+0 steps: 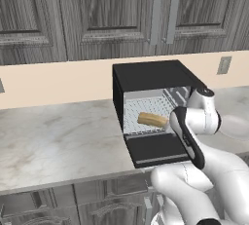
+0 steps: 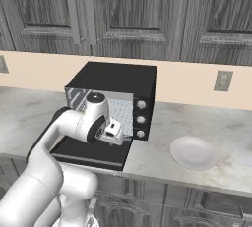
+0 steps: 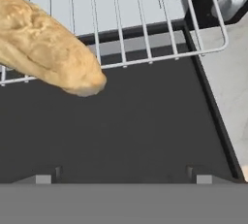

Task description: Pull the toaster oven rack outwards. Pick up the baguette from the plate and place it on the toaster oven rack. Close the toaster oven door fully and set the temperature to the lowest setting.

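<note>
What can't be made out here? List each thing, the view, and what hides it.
- Baguette: hand view's left edge cuts off its far end.
- Toaster oven rack: the white arm covers its right side in the left base view.
- Toaster oven door: part of it sits behind the arm in the right base view.
- Knobs: too small in the right base view to read their settings.
- Fingers: hidden against the arm in both base views.

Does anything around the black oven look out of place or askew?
One thing: the tan-golden baguette lies at an angle on the silver wire rack, and its end overhangs the rack's front bar, above the lowered black door. The round pale plate sits bare.
</note>
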### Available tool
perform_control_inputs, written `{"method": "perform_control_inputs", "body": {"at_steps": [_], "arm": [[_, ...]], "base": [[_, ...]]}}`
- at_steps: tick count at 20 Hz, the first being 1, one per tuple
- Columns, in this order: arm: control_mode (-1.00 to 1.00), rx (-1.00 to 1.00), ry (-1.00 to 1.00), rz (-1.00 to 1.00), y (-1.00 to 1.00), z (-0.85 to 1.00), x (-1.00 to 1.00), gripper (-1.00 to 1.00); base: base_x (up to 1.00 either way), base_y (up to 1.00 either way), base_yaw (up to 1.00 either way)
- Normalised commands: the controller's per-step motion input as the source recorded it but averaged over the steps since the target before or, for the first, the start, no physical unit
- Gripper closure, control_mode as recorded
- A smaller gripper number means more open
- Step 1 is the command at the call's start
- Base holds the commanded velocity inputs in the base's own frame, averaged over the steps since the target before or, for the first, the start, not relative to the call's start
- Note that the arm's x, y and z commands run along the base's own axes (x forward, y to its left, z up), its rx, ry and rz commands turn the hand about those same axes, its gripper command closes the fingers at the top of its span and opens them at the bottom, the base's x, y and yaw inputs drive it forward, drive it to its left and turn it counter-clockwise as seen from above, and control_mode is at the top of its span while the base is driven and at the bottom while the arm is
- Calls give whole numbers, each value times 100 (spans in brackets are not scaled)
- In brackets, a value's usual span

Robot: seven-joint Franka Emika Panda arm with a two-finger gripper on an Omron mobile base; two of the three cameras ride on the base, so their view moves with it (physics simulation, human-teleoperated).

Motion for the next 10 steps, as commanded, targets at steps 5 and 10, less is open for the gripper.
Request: {"method": "perform_control_inputs", "body": {"at_steps": [5,10], "arm": [[-100,0,-16,-7,0,-6,18,-100],[-100,0,-19,-7,0,0,15,-100]], "base": [[0,0,0],[0,0,0]]}}
